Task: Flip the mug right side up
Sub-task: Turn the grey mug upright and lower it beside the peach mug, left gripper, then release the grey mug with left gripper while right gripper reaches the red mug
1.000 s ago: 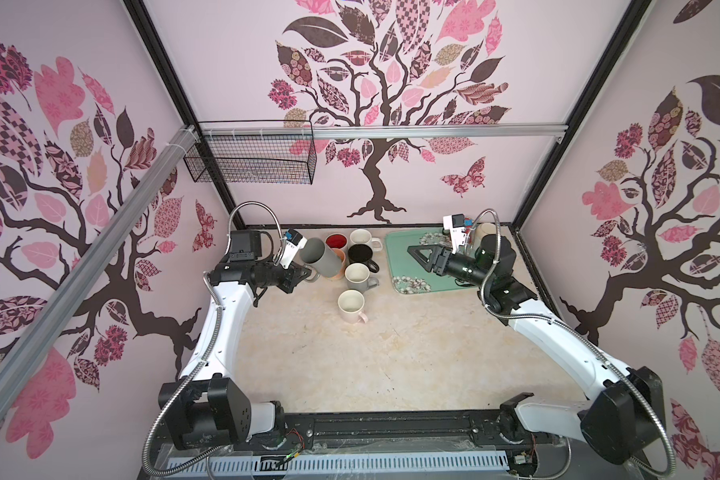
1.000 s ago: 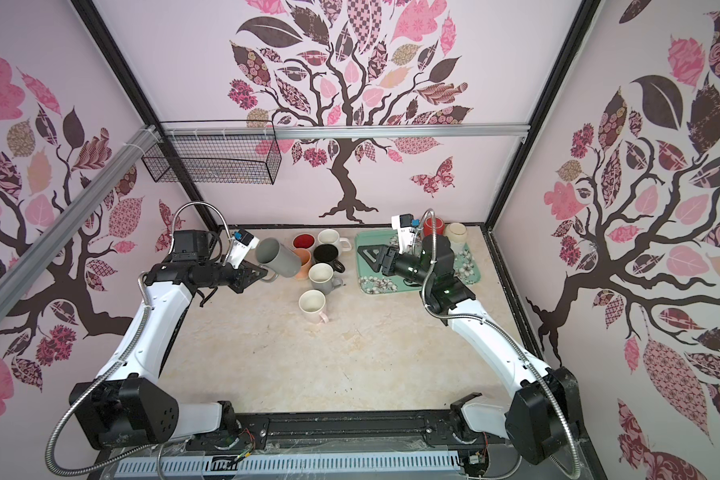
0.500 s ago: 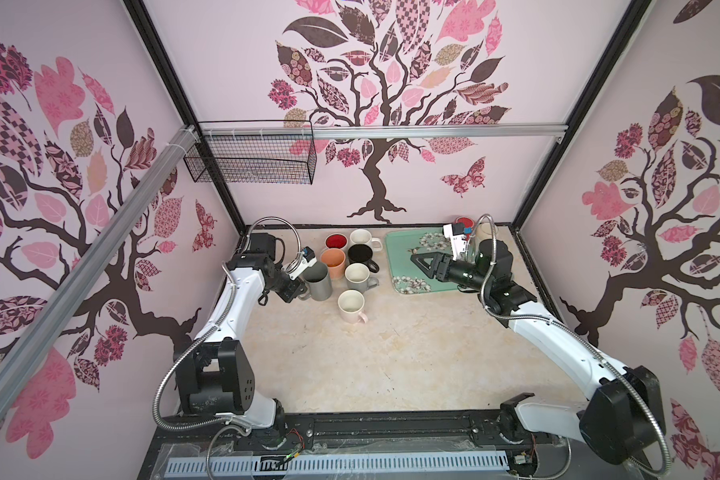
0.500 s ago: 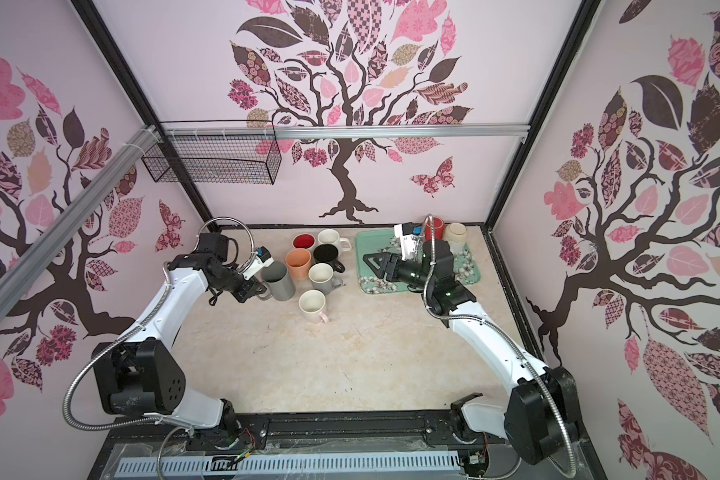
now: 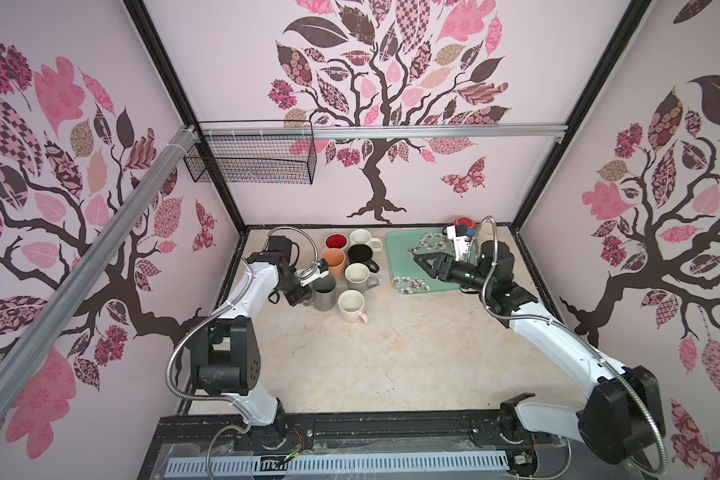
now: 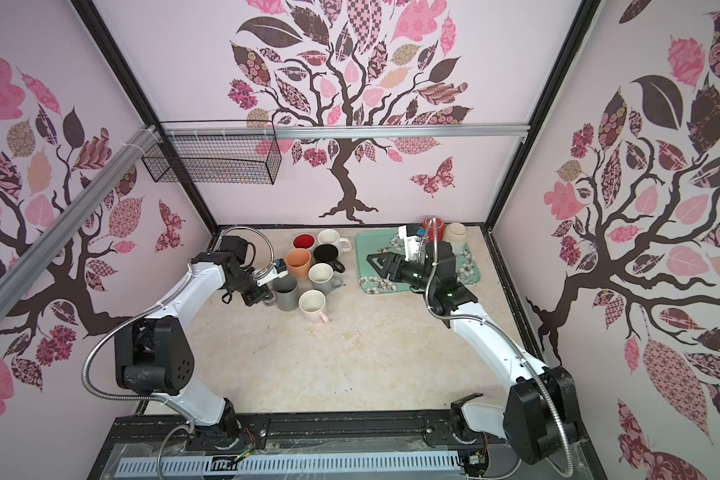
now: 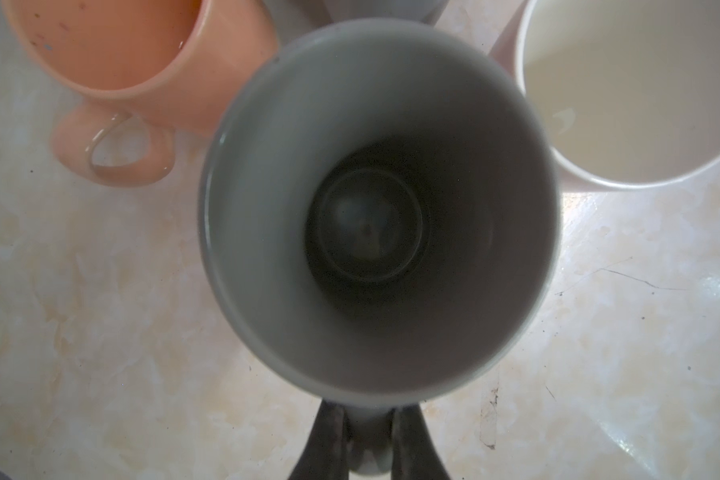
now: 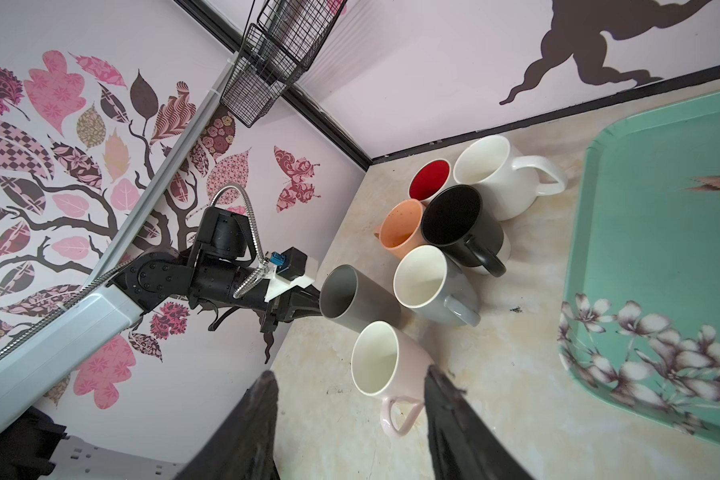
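The left pincer (image 7: pixel 368 446) is clamped on the handle of the grey mug (image 5: pixel 324 293), which is upright, mouth up, a little above the worktop (image 5: pixel 391 365) beside the orange mug (image 5: pixel 334 259) and pink mug (image 5: pixel 351 305), while the right pincer (image 5: pixel 427 262) hangs, jaws apart, over the green tray (image 5: pixel 396 266).

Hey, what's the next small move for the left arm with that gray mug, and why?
Probably lower it onto the table and let go: the gray mug is already mouth-up beside the peach mug, but still a little above the table.
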Available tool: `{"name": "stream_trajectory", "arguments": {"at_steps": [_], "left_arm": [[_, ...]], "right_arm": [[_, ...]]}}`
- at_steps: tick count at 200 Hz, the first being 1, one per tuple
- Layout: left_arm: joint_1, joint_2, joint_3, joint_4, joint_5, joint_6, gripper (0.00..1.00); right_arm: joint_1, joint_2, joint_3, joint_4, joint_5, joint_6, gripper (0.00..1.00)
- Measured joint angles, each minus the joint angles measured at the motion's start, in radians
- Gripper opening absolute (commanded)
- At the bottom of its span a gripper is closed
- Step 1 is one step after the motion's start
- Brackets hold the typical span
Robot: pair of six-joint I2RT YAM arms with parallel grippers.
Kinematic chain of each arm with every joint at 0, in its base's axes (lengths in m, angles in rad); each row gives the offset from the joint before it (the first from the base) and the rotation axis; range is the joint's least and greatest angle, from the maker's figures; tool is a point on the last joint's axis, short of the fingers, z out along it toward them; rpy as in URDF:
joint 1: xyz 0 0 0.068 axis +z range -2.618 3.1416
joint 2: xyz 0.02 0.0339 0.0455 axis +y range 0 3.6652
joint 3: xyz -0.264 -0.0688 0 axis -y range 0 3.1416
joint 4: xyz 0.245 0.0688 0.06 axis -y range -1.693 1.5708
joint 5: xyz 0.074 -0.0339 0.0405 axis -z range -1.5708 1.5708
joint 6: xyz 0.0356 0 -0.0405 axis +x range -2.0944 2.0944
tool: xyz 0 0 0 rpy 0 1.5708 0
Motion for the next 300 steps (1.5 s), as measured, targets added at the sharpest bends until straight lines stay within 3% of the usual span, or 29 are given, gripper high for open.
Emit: {"name": "stream_trajectory", "arguments": {"at_steps": [115, 165, 191, 255, 300], "left_arm": [[-0.016, 0.137, 0.081, 0.088, 0.007, 0.078, 0.00], [-0.020, 0.152, 0.082, 0.163, -0.001, 0.081, 0.24], [-0.020, 0.152, 0.082, 0.232, -0.025, 0.061, 0.41], [-0.021, 0.130, 0.082, 0.303, -0.021, 0.042, 0.44], [-0.021, 0.048, 0.082, 0.302, -0.039, 0.027, 0.51]], "right_arm": [[-0.001, 0.000, -0.013, 0.003, 0.000, 0.003, 0.58], [-0.001, 0.011, -0.013, 0.009, 0.000, 0.004, 0.58], [-0.001, 0.023, -0.013, 0.016, 0.000, 0.007, 0.58], [-0.001, 0.048, 0.000, 0.011, 0.008, -0.001, 0.58], [-0.003, 0.122, 0.174, -0.153, 0.140, -0.122, 0.60]]}}
